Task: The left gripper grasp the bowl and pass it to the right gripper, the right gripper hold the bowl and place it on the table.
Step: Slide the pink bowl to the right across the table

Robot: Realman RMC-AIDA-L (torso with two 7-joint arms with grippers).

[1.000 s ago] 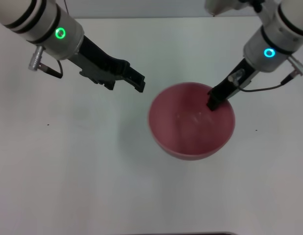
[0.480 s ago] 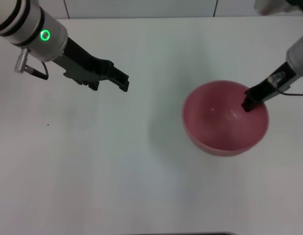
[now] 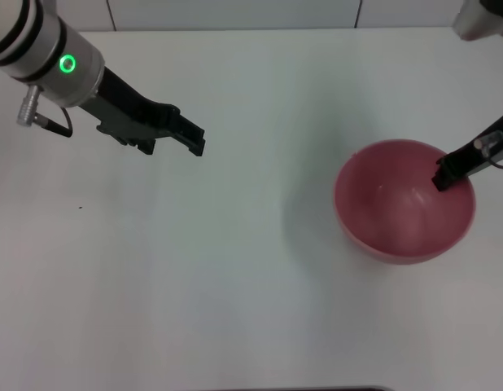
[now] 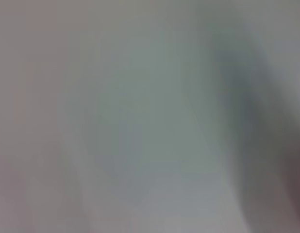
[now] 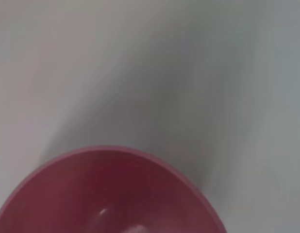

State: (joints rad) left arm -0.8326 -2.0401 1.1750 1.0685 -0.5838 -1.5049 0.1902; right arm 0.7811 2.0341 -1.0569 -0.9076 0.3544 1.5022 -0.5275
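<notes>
My right gripper [image 3: 443,178] reaches in from the right edge of the head view, its slim black claw angled down and inward, pinched on the far right rim of the bowl [image 3: 402,216], so I am gripping the bowl by its thin edge. The bowl sits at the right of the table [image 3: 235,269], mouth up; I cannot tell whether its base touches the surface or hangs just above it. It is round, deep, smooth pink-red plastic with a soft sheen on the inner wall, and far wider than the claw that holds it. From my right wrist view the bowl's curved rim [image 5: 111,189] fills the lower part, glossy inside, with plain matte white beyond it. My left gripper [image 3: 186,140] is well apart from the bowl, over the left part of the table, the thick white arm with its green glowing ring slanting down from the upper left corner, the black claw pointing toward the right. It carries nothing, and its fingers are wide open. My left wrist view gives only a pale grey blur.
</notes>
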